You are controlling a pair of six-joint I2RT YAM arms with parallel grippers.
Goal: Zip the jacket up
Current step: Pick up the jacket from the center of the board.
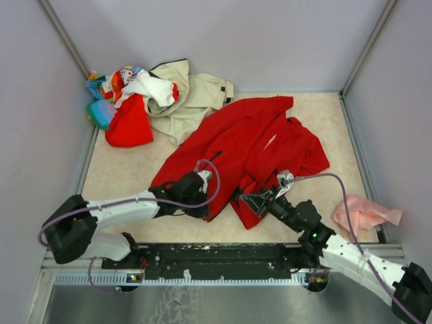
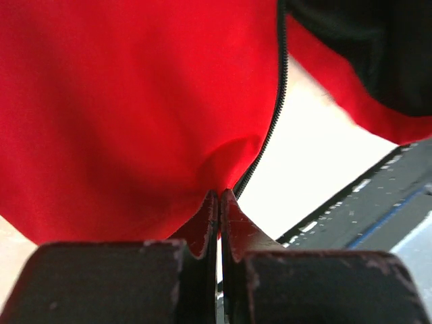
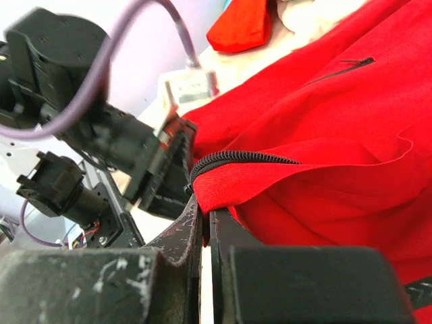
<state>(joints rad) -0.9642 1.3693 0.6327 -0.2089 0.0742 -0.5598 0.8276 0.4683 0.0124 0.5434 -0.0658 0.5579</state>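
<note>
While the bright red long-sleeved jacket (image 1: 250,145) sprawls centrally overhead, your left gripper (image 2: 219,194), at its wrist, pinches the hem beside black zipper teeth (image 2: 275,115); your right gripper (image 3: 202,208) clamps a zippered edge (keep both taut, ends aligned).

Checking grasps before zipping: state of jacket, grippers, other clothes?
Jacket: unzipped, lying rumpled.
Left gripper: shut on jacket hem by zipper.
Right gripper: shut on jacket's zipper edge.
Beige jacket: crumpled.
Pink cloth: crumpled.
</note>
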